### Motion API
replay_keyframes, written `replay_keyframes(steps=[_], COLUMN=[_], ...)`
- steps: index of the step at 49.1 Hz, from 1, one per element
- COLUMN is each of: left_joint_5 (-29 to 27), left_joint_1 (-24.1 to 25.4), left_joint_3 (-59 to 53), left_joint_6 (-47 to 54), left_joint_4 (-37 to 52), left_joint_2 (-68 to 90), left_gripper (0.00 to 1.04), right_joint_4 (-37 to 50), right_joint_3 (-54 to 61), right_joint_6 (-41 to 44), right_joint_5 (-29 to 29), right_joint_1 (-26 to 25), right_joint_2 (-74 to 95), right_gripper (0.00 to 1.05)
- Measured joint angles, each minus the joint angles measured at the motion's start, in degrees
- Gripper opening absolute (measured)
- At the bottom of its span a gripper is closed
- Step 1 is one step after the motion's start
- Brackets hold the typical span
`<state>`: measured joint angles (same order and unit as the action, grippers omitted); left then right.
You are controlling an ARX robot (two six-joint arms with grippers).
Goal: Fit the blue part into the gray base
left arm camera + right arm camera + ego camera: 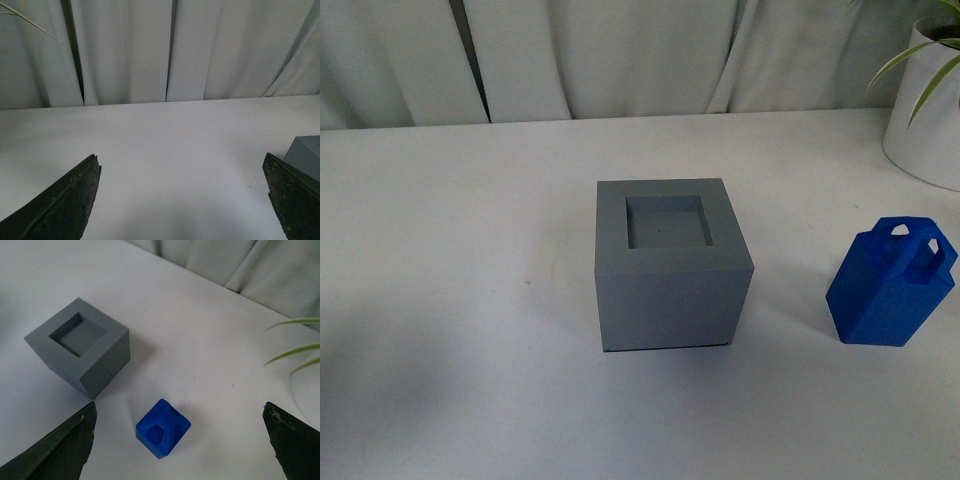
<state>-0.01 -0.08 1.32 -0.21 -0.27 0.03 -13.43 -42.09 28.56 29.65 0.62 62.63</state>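
Right fingers (57, 450), spread wide, frame the lower-right blue part (892, 284), likely to lift it into the central gray base (672, 290); left fingers (60, 205) gape too.

The blue part (892, 286) stands upright — apart, right of the gray base (670, 262), recess empty.

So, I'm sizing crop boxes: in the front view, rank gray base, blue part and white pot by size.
Largest: gray base.
Smaller: blue part.
Unranked: white pot, cropped by the frame edge and farther back.
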Motion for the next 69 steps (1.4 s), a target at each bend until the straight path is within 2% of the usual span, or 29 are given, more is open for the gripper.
replay_keyframes(steps=[9, 15, 26, 38, 42, 69], left_joint_5=[0.00, 0.00, 0.00, 0.00, 0.00, 0.00], left_joint_1=[0.02, 0.02, 0.00, 0.00, 0.00, 0.02], left_joint_3=[0.00, 0.00, 0.00, 0.00, 0.00, 0.00], left_joint_6=[0.00, 0.00, 0.00, 0.00, -0.02, 0.00], left_joint_4=[0.00, 0.00, 0.00, 0.00, 0.00, 0.00], left_joint_2=[0.00, 0.00, 0.00, 0.00, 0.00, 0.00], left_gripper=[0.99, 0.99, 0.99, 0.99, 0.99, 0.99], right_joint_4=[-20.83, -32.13, -40.52, -44.94, -43.89, -40.28], right_joint_3=[-14.45, -21.68, -32.30, -35.89, -35.89, -35.89], right_joint_6=[18.01, 29.70, 40.94, 44.81, 45.46, 45.57], right_joint_5=[-0.72, -5.86, -14.43, -18.69, -20.17, -20.92], right_joint_1=[1.99, 3.21, 5.88, 9.99, 10.91, 10.78], right_joint_2=[11.87, 18.64, 29.53, 37.57, 38.95, 45.11], right_gripper=[0.97, 0.97, 0.97, 0.97, 0.97, 0.97])
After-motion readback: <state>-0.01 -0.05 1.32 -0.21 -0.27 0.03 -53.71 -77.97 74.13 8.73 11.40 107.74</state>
